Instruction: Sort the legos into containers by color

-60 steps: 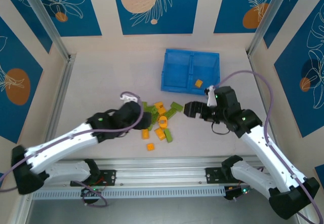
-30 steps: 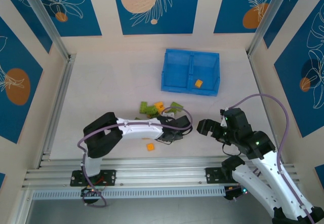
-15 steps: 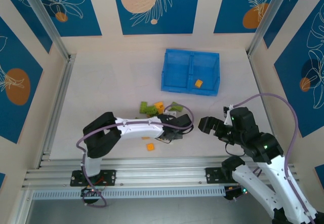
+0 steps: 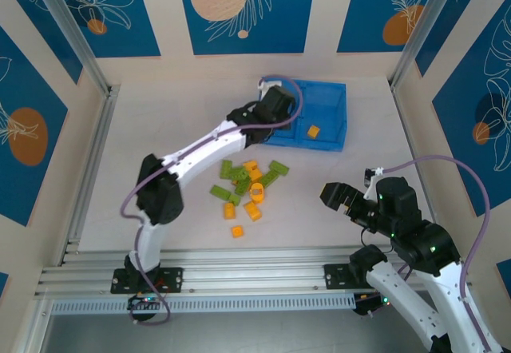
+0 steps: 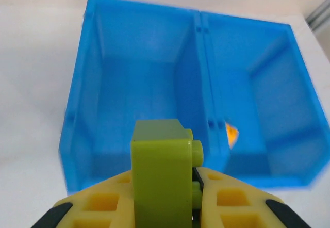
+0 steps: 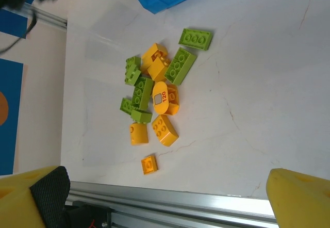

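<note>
Holding one lime green lego (image 5: 160, 171) in my left end effector (image 5: 170, 194). The jaws are closed on its studded face and underside, and its studs point to 3 o'clock in the wrist view. From above, the end effector hangs at the 9 o'clock end of the blue bin (image 4: 329, 91).

Containers lie ahead at 12 o'clock: left compartment (image 5: 136, 88) and right compartment (image 5: 273, 104), split by the centre wall (image 5: 200, 78). One orange lego (image 5: 231, 134) lies in the right compartment, close to that wall.

Right end effector (image 4: 330, 195): jaws wide apart, nothing between them. It hovers at 3 o'clock of the pile (image 4: 247, 184).

Remaining legos are in a loose heap mid-bench (image 4: 160, 129), green and orange mixed, several touching or leaning on each other. A small orange one (image 6: 149, 164) sits alone at 6 o'clock of the heap in the top view.

Handling, my judgement:
- Light, stiff, hard plastic, not fragile; a short drop into the bin should do no harm.
- The flanks are smooth and likely slippery, so a corner pinch could squirt a brick out.
- Best hold is across two opposite flat walls, studs clear of the pads, unlike on the green one now.
- In the heap, bricks at the edge look easier to take than leaning ones.

Writing: a rounded orange piece (image 6: 161, 98) in the heap bears "120" beside a pale square. I can read no brand or other label.
</note>
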Controlling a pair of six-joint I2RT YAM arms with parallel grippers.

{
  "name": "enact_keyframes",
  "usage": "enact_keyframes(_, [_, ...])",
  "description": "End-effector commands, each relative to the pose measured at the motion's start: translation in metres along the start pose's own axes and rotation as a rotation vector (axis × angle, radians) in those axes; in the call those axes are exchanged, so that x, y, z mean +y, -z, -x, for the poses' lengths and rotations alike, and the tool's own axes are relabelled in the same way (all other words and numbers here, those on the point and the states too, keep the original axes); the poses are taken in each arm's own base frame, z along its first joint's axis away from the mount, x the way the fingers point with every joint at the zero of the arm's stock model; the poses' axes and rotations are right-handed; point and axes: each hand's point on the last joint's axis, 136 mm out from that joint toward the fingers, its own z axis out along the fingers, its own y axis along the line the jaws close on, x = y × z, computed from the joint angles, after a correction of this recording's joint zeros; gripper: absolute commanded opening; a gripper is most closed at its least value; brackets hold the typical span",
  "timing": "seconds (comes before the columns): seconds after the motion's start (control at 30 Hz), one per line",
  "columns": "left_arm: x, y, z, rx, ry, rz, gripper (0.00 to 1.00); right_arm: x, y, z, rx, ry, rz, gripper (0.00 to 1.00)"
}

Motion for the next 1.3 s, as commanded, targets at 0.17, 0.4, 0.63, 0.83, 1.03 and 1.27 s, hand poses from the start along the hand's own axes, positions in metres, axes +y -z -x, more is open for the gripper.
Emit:
enact_keyframes(0.17, [0.011, -0.112, -0.001, 0.012, -0.130, 0.015, 0.10, 0.003, 0.001, -0.008, 0.037, -0.021, 0.028, 1.00])
enact_keyframes(0.4, [0.004, -0.142, -0.024, 0.049, -0.087, -0.074, 0.27, 0.009, -0.001, -0.012, 0.066, -0.035, 0.058, 1.00])
enact_keyframes(0.63, [-0.007, -0.108, 0.006, 0.021, -0.078, -0.110, 0.45, 0.008, -0.003, -0.012, 0.065, -0.051, 0.056, 0.99])
enact_keyframes(0.83, [-0.031, -0.015, 0.051, -0.032, -0.108, -0.174, 0.38, 0.007, -0.007, -0.007, 0.054, -0.044, 0.040, 1.00])
enact_keyframes(1.03, [-0.048, 0.112, 0.050, -0.169, -0.251, -0.283, 0.36, 0.006, -0.025, -0.006, 0.073, -0.042, 0.024, 0.99])
enact_keyframes(1.27, [-0.026, 0.224, -0.013, -0.203, -0.516, -0.327, 0.36, 0.011, -0.058, 0.001, 0.113, -0.016, 0.004, 0.99])
